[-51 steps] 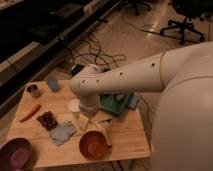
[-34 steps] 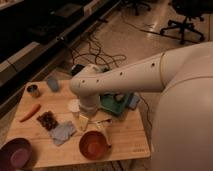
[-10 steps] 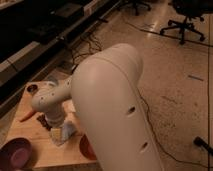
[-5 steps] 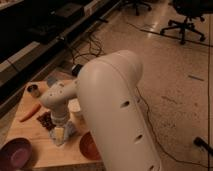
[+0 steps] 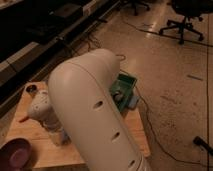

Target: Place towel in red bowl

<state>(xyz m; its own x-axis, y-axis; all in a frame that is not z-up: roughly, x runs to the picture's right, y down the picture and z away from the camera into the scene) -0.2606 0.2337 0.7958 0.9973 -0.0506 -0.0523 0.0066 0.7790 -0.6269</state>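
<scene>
My arm (image 5: 95,115) fills the middle of the camera view and covers most of the wooden table (image 5: 40,152). The gripper (image 5: 58,137) is at the end of the white wrist, low over the table's left middle, and largely hidden by the arm. A pale bit at the gripper may be the grey-blue towel; I cannot tell. The red bowl is hidden behind the arm.
A purple-maroon bowl (image 5: 17,154) sits at the table's front left corner. An orange carrot-like thing (image 5: 23,119) and a small cup (image 5: 31,89) lie at the left. A green tray (image 5: 125,84) stands at the far right edge. Cables and an office chair (image 5: 189,17) are on the floor.
The arm has swung over the table and the wrist has lowered toward where the towel lay. The red bowl and the towel, seen earlier, are now covered by the arm.
</scene>
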